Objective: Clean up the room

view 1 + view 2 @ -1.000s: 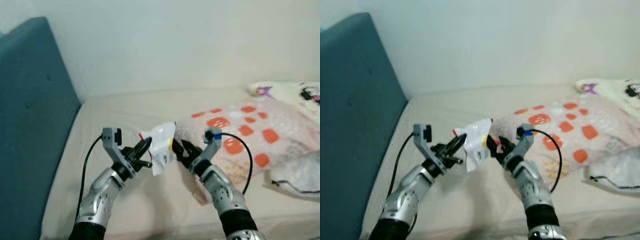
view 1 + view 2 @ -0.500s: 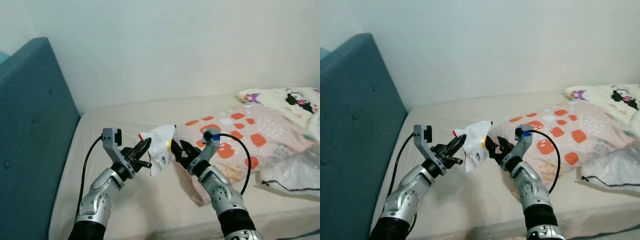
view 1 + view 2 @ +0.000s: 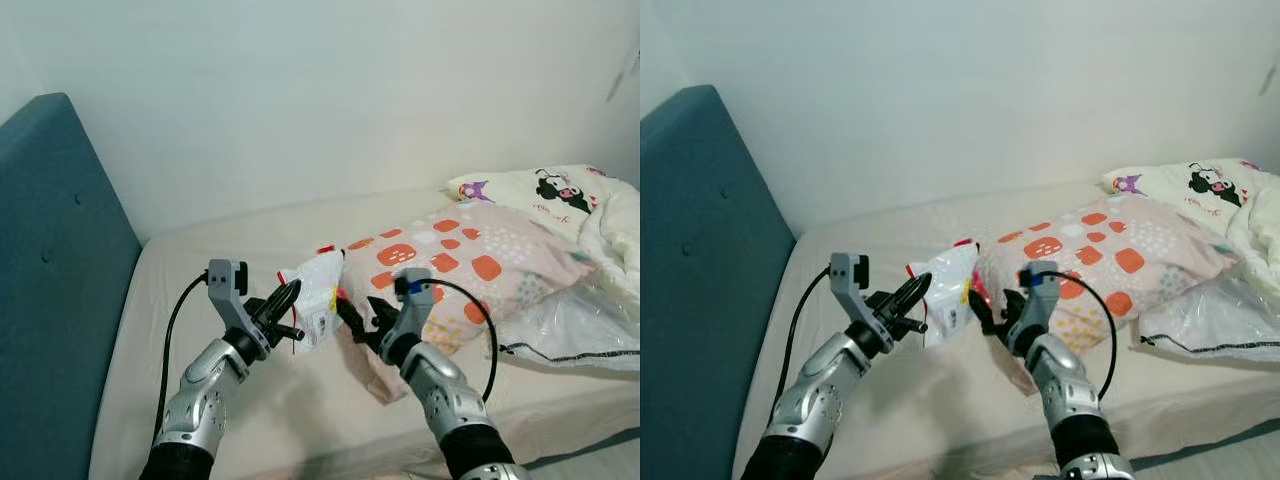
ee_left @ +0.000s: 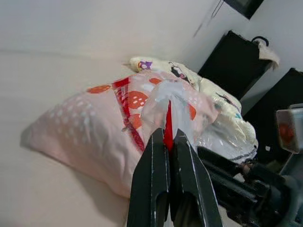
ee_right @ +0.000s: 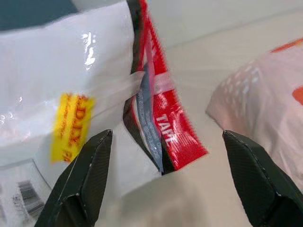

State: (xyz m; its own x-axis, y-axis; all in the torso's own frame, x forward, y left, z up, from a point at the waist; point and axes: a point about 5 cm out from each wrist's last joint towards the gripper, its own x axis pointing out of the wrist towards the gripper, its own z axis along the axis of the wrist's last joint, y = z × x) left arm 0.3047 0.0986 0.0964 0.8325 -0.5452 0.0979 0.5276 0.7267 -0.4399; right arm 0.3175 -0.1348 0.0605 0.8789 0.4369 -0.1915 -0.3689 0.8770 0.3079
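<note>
A crumpled white snack wrapper point(image 3: 316, 296) with red and yellow print hangs above the beige bed point(image 3: 240, 250). My left gripper point(image 3: 288, 300) is shut on its left edge; in the left wrist view the fingers point(image 4: 163, 182) pinch the clear-and-red plastic point(image 4: 166, 111). My right gripper point(image 3: 356, 318) is open just right of the wrapper, not holding it. In the right wrist view the wrapper point(image 5: 94, 109) sits between the spread fingertips point(image 5: 90, 165), red seam facing me.
A pink pillow with orange patches point(image 3: 470, 265) lies right behind my right arm. A cartoon-print pillow point(image 3: 545, 190) and a clear plastic bag point(image 3: 580, 325) are at the right. A teal headboard point(image 3: 50, 280) stands on the left. Black furniture point(image 4: 236, 66) shows in the left wrist view.
The camera has shifted, showing more of the bed's right side. My right gripper has let go of the wrapper and moved sideways; the left keeps its hold.
</note>
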